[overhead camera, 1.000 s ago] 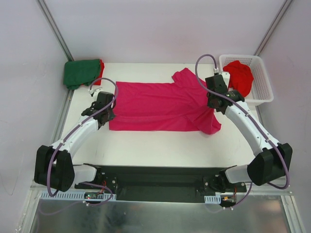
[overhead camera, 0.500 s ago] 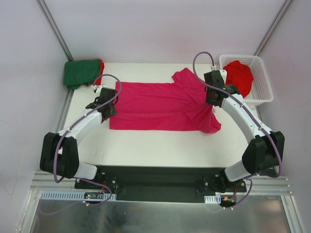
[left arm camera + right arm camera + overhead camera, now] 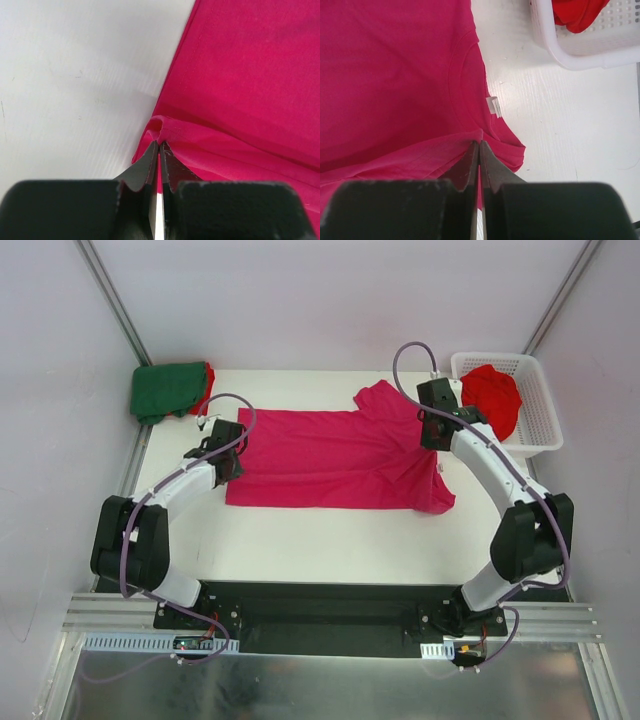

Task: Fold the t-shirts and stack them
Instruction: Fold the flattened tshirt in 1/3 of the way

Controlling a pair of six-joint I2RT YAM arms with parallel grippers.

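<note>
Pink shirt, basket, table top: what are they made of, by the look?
Pink shirt: thin matte knit cloth, likely cotton; it creases softly and has stitched hems. Basket: white moulded plastic, slightly glossy, with lattice walls. Table: white matte board with faint streaks; painted or laminate, cannot tell.

Both arms reach forward from their bases, elbows bowed outward. The left arm (image 3: pixel 178 488) angles inward with its wrist low. The left gripper (image 3: pixel 159 145) has its 2 fingers pressed together on a fold of the magenta t-shirt (image 3: pixel 240 75). The right arm (image 3: pixel 488 462) mirrors it, and the right gripper (image 3: pixel 479 143) pinches the same shirt likewise.
</note>
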